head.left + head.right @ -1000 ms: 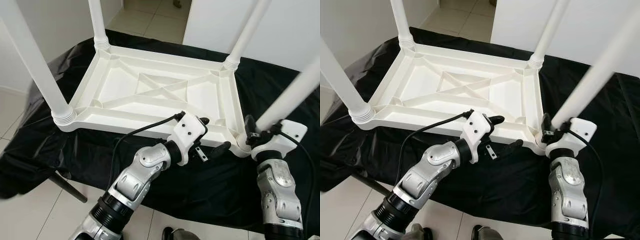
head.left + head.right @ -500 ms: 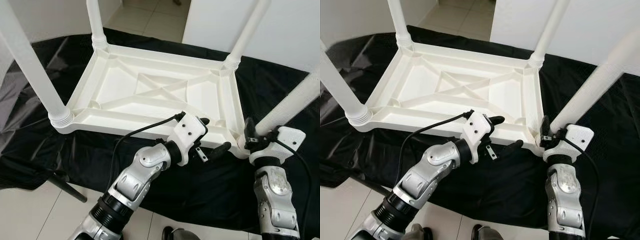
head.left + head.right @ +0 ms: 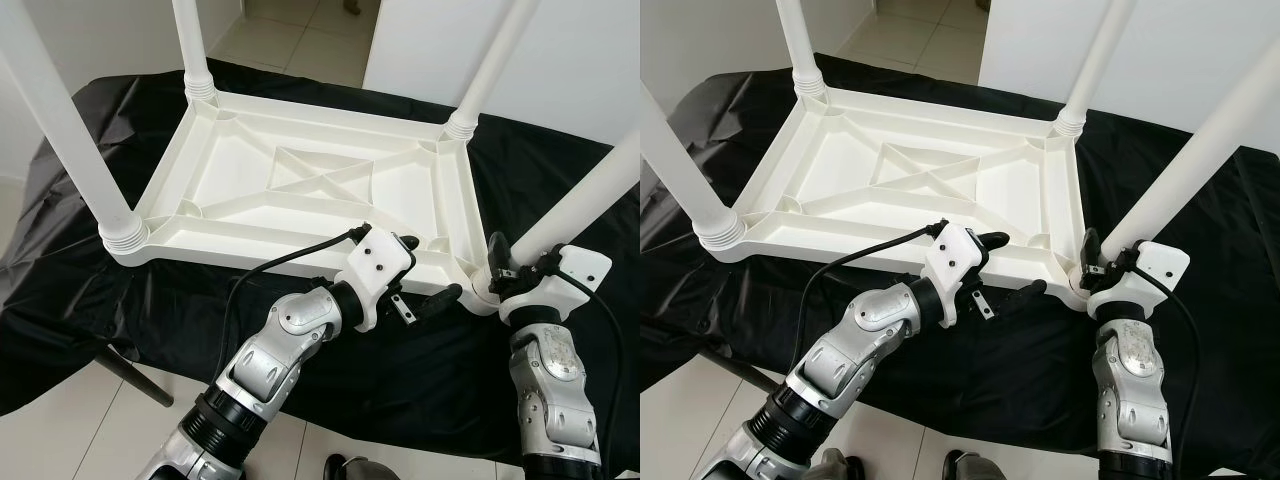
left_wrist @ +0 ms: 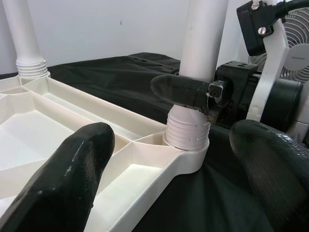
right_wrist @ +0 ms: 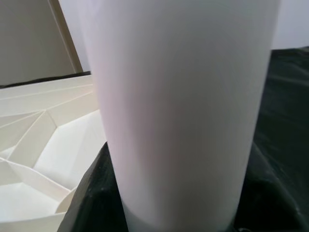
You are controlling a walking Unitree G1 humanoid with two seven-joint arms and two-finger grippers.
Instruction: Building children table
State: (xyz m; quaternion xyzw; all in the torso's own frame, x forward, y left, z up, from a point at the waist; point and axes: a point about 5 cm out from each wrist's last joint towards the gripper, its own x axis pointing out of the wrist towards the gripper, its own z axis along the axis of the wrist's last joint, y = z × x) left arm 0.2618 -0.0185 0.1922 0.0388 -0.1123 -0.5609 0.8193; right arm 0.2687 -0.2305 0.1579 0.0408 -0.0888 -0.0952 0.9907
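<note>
White table leg [image 3: 575, 195] in right end effector [image 3: 507, 268].

Upturned white table [image 3: 320, 180] on black sheet [image 3: 400, 370]; right gripper [image 3: 505, 268] clasps near-right leg [image 3: 580, 200]; left gripper [image 3: 425, 275] open beside.

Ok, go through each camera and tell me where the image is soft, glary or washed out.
Left eye view: sharp overall, soft sheen on the black cloth. Right eye view: equally sharp, the white tabletop keeps its rib detail. Left wrist view: the left end effector's fingers are blurred up close, the leg base is crisp. Right wrist view: the table leg is a featureless, out-of-focus white.
</note>
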